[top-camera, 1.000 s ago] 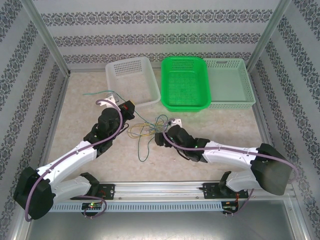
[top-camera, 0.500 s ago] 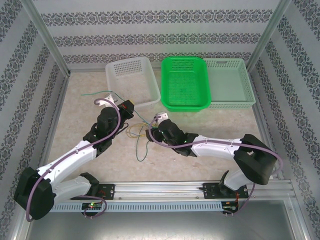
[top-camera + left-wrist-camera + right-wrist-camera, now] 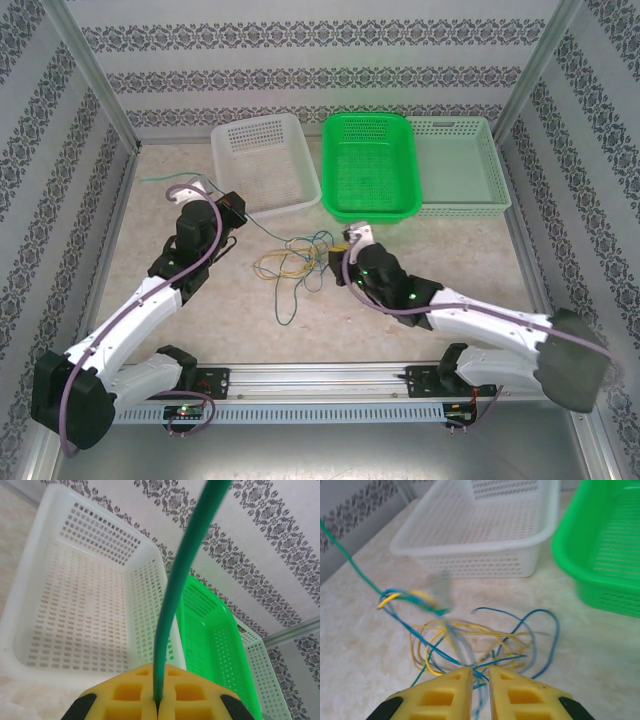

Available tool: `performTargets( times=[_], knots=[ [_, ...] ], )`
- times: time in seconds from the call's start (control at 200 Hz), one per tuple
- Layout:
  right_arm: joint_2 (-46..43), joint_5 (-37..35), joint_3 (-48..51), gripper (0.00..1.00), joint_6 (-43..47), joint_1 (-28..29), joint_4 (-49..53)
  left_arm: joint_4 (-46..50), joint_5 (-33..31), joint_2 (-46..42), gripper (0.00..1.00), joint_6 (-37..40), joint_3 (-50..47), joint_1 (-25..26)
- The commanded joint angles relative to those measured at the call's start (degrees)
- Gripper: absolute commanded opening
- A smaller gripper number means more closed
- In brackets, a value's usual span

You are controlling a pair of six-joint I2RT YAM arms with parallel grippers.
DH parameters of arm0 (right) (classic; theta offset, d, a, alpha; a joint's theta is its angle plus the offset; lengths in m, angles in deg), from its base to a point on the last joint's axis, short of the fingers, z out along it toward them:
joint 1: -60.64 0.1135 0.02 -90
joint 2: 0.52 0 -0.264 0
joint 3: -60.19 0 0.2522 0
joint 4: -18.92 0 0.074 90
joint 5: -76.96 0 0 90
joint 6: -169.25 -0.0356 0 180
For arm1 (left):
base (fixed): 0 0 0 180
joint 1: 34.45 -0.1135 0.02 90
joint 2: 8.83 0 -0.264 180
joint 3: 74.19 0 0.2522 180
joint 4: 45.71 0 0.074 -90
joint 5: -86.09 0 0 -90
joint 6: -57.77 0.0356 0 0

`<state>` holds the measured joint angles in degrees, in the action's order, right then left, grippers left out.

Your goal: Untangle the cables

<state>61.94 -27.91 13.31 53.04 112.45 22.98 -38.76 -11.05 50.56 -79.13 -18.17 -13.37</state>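
Note:
The cables (image 3: 295,265) lie as a loose tangle of thin yellow, blue and green wires on the table's middle. My left gripper (image 3: 236,210) is at the back left, in front of the white basket. It is shut on one green cable (image 3: 172,595), which rises from between the closed fingertips. That cable runs taut toward the tangle, and its free end trails left. My right gripper (image 3: 337,268) is at the tangle's right edge. In the right wrist view the right gripper (image 3: 480,680) has its jaws nearly together, with blue cables (image 3: 485,635) lying beyond the fingertips.
Three empty baskets stand in a row at the back: a white basket (image 3: 265,165), a green basket (image 3: 370,165) and a pale basket (image 3: 460,165). Patterned walls close the left, right and back sides. The arms' bases sit on a rail at the near edge.
My left gripper has pulled back and left with the green cable, drawing it taut. My right gripper has risen above the tangle, and its jaws have narrowed from wide open to a slim gap.

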Motion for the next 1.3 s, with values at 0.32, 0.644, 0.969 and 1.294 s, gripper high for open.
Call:
performTargets(
  times=[0.32, 0.644, 0.969, 1.294],
  knots=[
    [-16.36, 1.72, 10.04, 0.47, -3.13, -3.79, 2.11, 5.9, 4.63, 1.12, 0.0, 3.75, 4.29, -2.45],
    [4.62, 7.93, 2.42, 0.83, 5.8, 0.86, -9.0, 5.97, 6.74, 1.12, 0.0, 2.35, 4.33, -2.46],
    [17.59, 6.98, -5.7, 0.81, 9.96, 1.1, -11.93, 5.12, 8.66, 1.33, 0.0, 0.58, 3.54, -2.48],
    [20.07, 6.73, -5.58, 0.21, 8.22, -0.73, -13.66, 5.68, 8.28, 0.2, 0.0, 0.73, 4.6, -2.76]
  ],
)
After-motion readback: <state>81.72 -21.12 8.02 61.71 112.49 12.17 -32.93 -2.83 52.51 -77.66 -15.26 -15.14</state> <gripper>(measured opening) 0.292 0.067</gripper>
